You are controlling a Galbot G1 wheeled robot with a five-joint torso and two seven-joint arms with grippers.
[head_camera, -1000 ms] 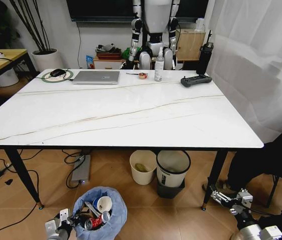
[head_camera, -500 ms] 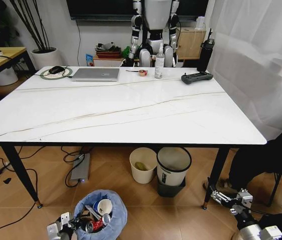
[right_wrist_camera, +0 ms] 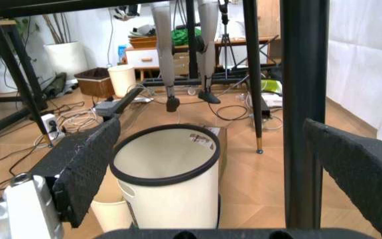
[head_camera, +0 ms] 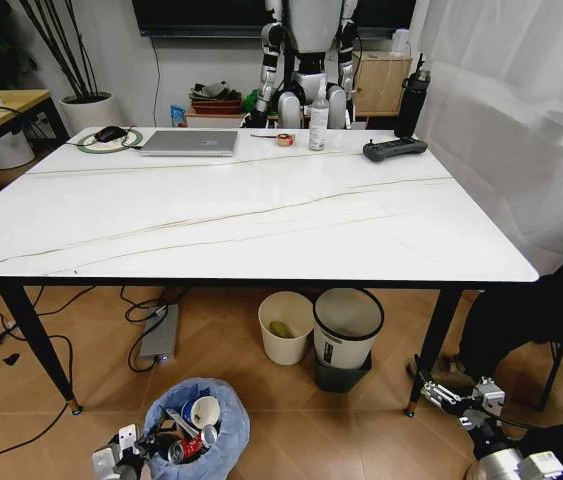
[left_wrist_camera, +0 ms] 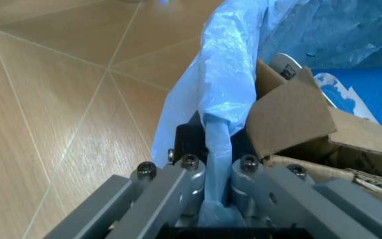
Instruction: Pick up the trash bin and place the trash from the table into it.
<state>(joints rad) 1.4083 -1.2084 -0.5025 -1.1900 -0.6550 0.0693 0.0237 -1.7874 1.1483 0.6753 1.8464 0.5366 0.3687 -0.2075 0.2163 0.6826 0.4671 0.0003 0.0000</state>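
Left pincer (left_wrist_camera: pixel 214 172): pinching bin (head_camera: pixel 198 432) bag rim, to carry it.
Right pincer (right_wrist_camera: pixel 211 164): wide apart, waiting low.
Bin: full of trash (head_camera: pixel 193 423).

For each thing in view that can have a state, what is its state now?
trash bin: on the floor, holding trash, rim gripped.
left gripper: shut on the blue bag rim.
right gripper: open, low beside the table leg.
table: cleared of trash.
laptop: closed.
trash: inside the bin.
white bin with black rim: upright, open.
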